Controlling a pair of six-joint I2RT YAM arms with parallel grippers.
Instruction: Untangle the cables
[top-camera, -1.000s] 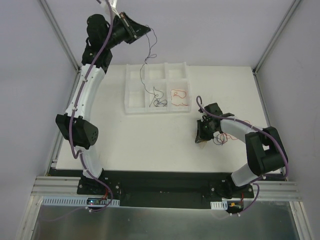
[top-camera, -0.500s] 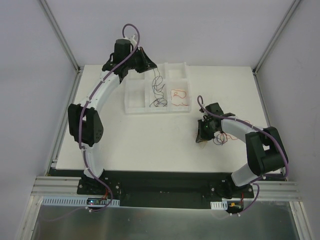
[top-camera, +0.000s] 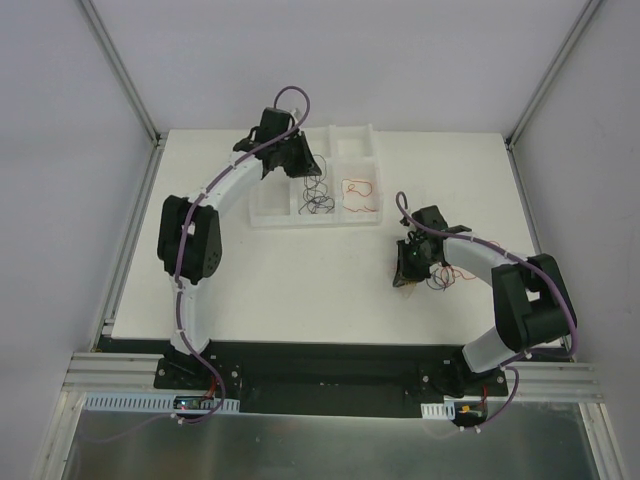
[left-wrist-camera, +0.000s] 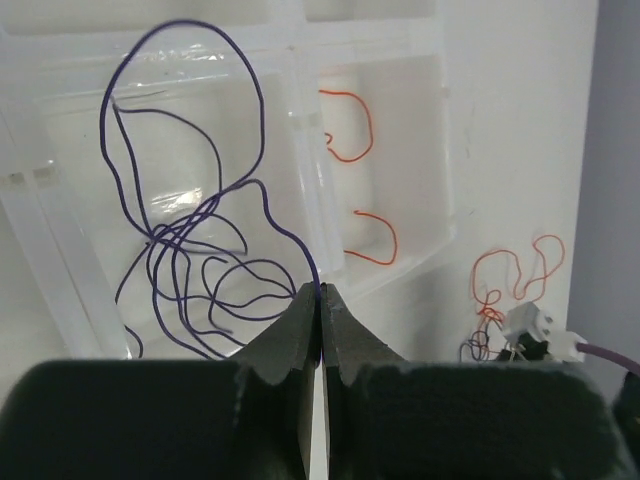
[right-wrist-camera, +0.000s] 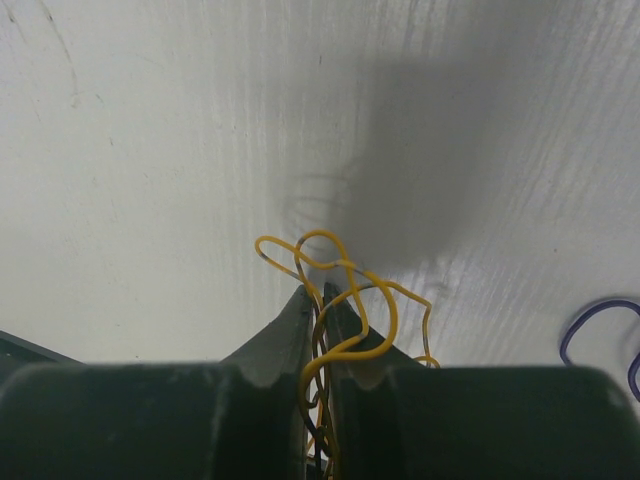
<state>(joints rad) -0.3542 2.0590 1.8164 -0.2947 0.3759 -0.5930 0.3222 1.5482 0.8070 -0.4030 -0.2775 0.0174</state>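
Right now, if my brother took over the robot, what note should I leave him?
The left gripper is shut on the purple wire, which loops down into the front middle compartment of the tray.
The right gripper is shut on the yellow wire, low over the table.
Done: the red wire lies alone in the front right compartment.
Left: let go of the purple wire, then sort the small tangle beside the right gripper.
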